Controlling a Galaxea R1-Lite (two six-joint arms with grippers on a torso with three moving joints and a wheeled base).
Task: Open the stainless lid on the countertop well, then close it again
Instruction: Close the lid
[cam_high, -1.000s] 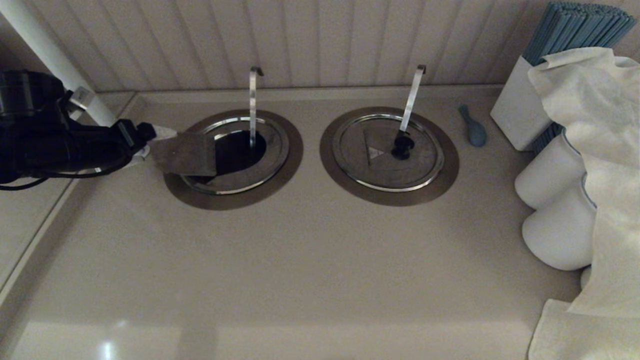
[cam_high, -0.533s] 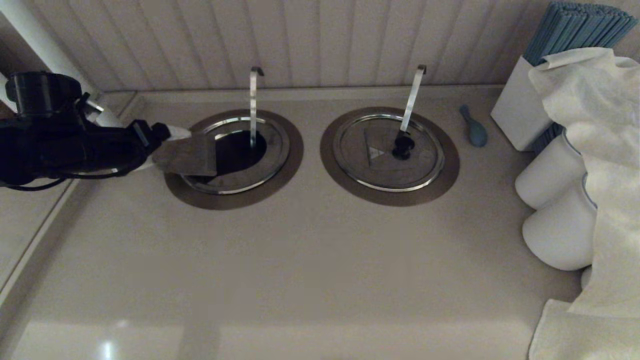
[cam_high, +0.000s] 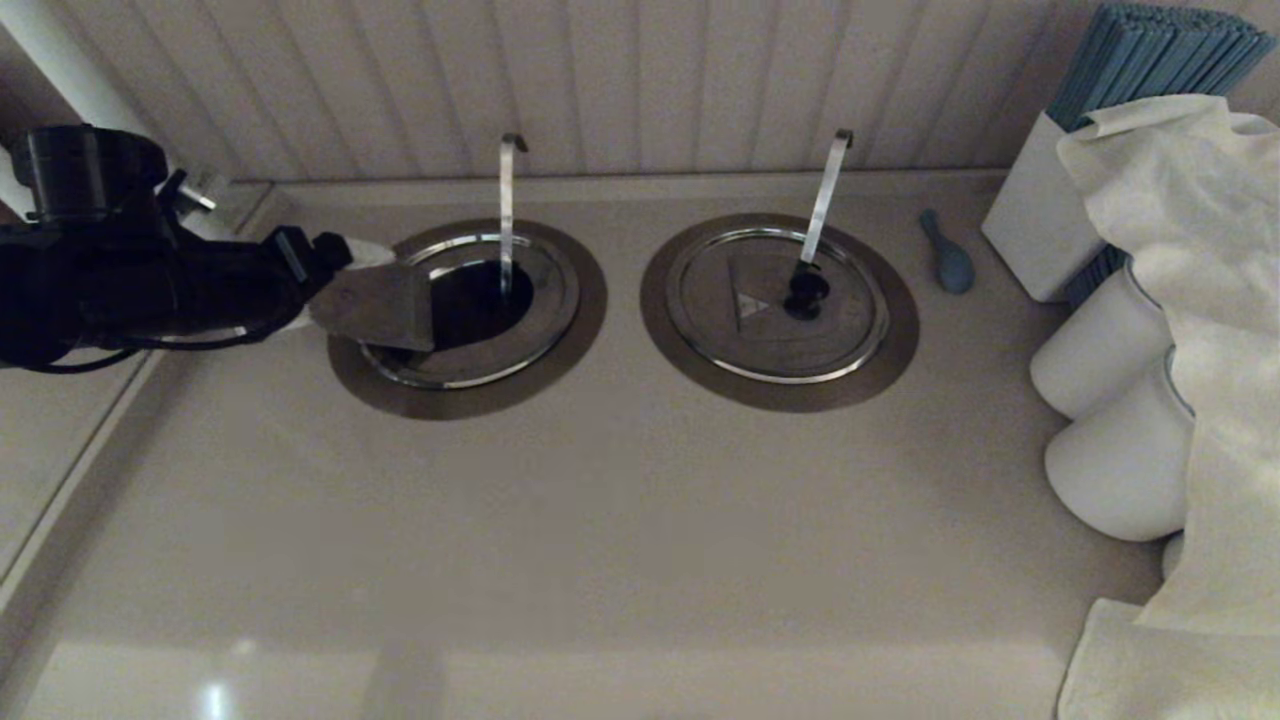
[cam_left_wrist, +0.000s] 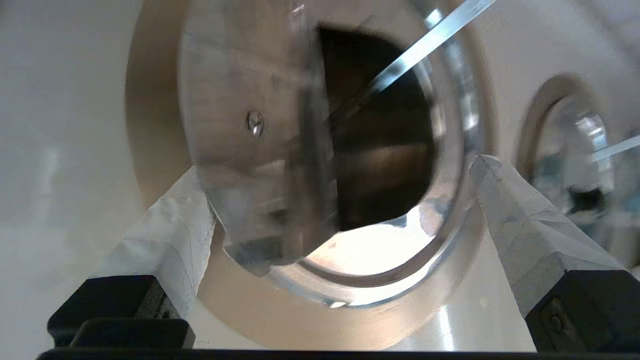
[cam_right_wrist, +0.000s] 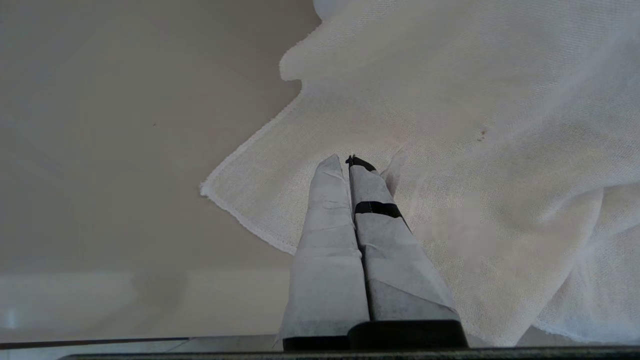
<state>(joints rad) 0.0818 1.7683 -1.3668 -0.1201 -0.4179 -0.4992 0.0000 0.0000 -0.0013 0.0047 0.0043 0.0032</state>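
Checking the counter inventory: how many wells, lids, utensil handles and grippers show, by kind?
Wells: 2, countertop well, twin well
Lids: 2, stainless lid, twin lid
Utensil handles: 2
Grippers: 2, left gripper, right gripper
Total: 8

— What's on the table (cam_high: 600, 520)?
— Two wells, set in side by side; a blue spoon (cam_high: 947, 254) beside the right one, then a white box (cam_high: 1030, 235), white jars (cam_high: 1100, 350), a cloth (cam_high: 1200, 300).

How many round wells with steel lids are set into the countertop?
2. The countertop well on the left has the stainless lid tilted up, opening exposed; the twin well to its right is covered. None seems hidden.
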